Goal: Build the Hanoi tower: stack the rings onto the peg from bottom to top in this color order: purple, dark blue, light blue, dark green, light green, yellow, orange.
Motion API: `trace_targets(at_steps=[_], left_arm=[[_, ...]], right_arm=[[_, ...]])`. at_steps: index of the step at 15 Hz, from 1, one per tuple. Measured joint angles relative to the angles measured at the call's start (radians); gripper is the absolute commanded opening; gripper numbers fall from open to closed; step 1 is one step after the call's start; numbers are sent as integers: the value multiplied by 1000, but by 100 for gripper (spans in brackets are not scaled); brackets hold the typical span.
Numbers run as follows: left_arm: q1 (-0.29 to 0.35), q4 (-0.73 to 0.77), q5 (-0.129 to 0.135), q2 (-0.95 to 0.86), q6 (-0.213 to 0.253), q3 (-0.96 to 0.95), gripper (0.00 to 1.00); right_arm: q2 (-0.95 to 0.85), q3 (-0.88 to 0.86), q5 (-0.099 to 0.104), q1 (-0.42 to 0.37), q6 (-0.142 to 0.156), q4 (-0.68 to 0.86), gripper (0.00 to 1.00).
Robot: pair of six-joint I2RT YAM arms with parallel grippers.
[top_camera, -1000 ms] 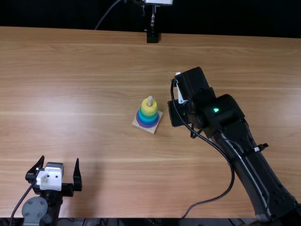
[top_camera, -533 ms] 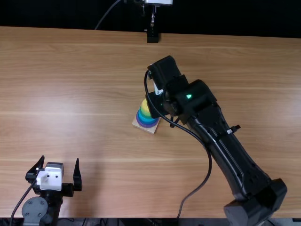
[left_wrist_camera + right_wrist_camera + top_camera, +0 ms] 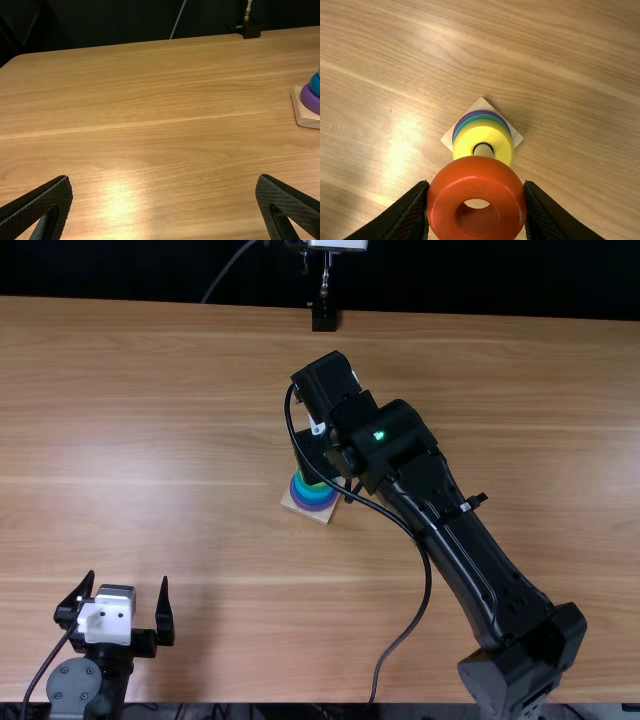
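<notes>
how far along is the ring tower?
Nearly done, I'd say. Stacked: purple ring lowest, blue and green rings between, yellow ring topmost. In hand: orange ring, gripped by the right tool above the stack. Left: seat orange on the peg, its tip bare above yellow, then release.

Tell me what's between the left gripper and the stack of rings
Just bare wooden table between the left gripper and the stack of rings; the top view shows that stretch.
</notes>
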Motion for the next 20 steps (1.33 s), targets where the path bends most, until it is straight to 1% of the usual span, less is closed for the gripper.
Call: trace_targets(at_steps=[7, 11, 13, 14, 15, 16, 20], left_arm=[[0, 0, 0, 0, 0, 0, 100], [0, 0, 0, 0, 0, 0, 100], [0, 0, 0, 0, 0, 0, 100], [0, 0, 0, 0, 0, 0, 100], [0, 0, 0, 0, 0, 0, 100], [0, 0, 0, 0, 0, 0, 100], [0, 0, 0, 0, 0, 0, 100]], right_arm=[[20, 0, 2, 0, 0, 5, 4], [64, 44, 9, 0, -1, -3, 4], [72, 52, 9, 0, -2, -4, 4], [72, 58, 8, 0, -1, -5, 12], [72, 60, 9, 0, -1, -3, 58], [72, 60, 8, 0, -1, -6, 100], [72, 60, 8, 0, -1, -32, 100]])
